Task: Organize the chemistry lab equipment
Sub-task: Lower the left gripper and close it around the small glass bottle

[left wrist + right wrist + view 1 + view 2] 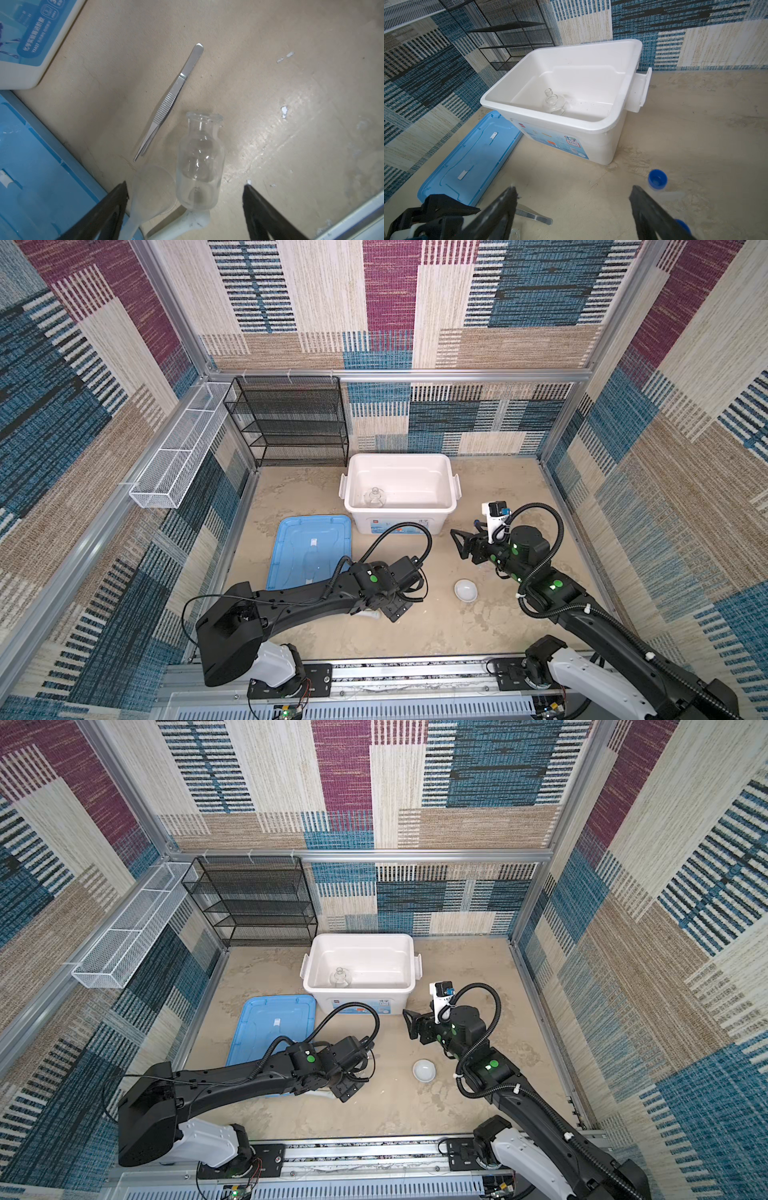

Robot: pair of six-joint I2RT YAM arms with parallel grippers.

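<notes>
Scuffed beige tabletop, patchwork woven walls

Flask: clear, upright, inside white bin, toward 7 o'clock.
Bowl: small, white, 5 o'clock of the bin.
Bottle: clear, on its side.
Tweezers: metal, flat, just beside the bottle.
Pestle: white, at bottle's base.

text | white bin front label: "化学" legible | smaller print: too blurred to read
</notes>
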